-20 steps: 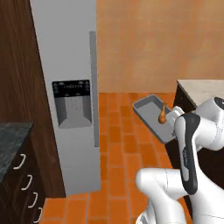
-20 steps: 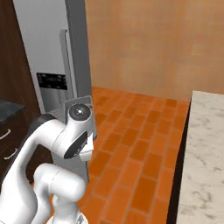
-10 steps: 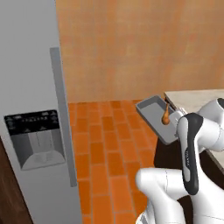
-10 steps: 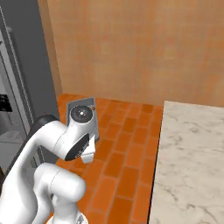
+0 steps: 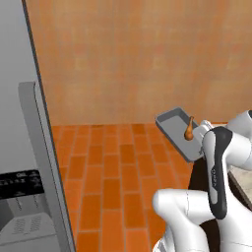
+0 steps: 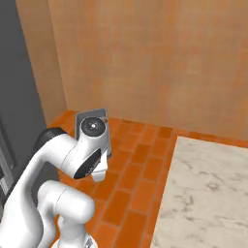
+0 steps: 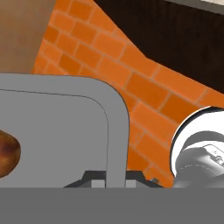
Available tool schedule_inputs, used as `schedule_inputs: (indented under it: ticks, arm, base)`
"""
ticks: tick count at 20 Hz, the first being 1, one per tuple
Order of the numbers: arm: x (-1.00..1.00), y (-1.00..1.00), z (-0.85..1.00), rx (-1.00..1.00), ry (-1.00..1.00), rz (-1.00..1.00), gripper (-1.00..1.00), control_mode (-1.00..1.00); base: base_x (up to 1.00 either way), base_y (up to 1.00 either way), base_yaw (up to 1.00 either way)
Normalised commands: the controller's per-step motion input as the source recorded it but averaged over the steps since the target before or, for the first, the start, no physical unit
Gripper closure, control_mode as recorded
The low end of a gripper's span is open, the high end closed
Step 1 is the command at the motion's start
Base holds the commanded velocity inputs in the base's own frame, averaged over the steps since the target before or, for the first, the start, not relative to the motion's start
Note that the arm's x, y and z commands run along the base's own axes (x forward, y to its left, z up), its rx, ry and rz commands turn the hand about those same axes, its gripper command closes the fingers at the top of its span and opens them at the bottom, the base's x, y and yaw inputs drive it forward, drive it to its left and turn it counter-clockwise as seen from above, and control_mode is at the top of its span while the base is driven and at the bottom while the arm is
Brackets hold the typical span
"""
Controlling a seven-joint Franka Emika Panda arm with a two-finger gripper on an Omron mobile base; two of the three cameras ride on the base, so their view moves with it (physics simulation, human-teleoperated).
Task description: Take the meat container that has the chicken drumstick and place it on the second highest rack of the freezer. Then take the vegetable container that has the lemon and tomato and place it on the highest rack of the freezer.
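Orange brick floor (image 5: 118,182) and a tan wall (image 5: 138,59) lie behind the tray (image 5: 173,129), which the arm carries up off the floor, tilted, with its near edge at the wrist. On it lies the drumstick (image 5: 188,131), near the end by the hand (image 7: 114,179). From the hand's own camera the hand is clenched on the tray's rim (image 7: 117,131), the drumstick just left of it. To the left stands the freezer (image 5: 22,162), its door open, with its long handle (image 5: 47,162) and black dispenser panel (image 5: 19,183). A marble counter (image 6: 203,193) lies to the right.
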Motion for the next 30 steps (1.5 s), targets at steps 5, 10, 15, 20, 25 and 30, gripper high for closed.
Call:
schedule_inputs:
  ticks: [5, 10, 15, 20, 25, 30]
  arm:
    - [0.0, 0.0, 0.0, 0.0, 0.0, 0.0, 1.0, 1.0]
    - [0.0, 0.0, 0.0, 0.0, 0.0, 0.0, 1.0, 1.0]
    - [0.0, 0.0, 0.0, 0.0, 0.0, 0.0, 1.0, 1.0]
    - [0.0, 0.0, 0.0, 0.0, 0.0, 0.0, 1.0, 1.0]
    - [0.0, 0.0, 0.0, 0.0, 0.0, 0.0, 1.0, 1.0]
    - [0.0, 0.0, 0.0, 0.0, 0.0, 0.0, 1.0, 1.0]
  base:
    - [0.76, -0.26, 0.3]
    - [0.12, 0.0, 0.53]
    - [0.41, -0.24, 0.57]
    - [0.83, -0.44, 0.51]
    - [0.88, -0.3, 0.51]
    - [0.38, 0.0, 0.69]
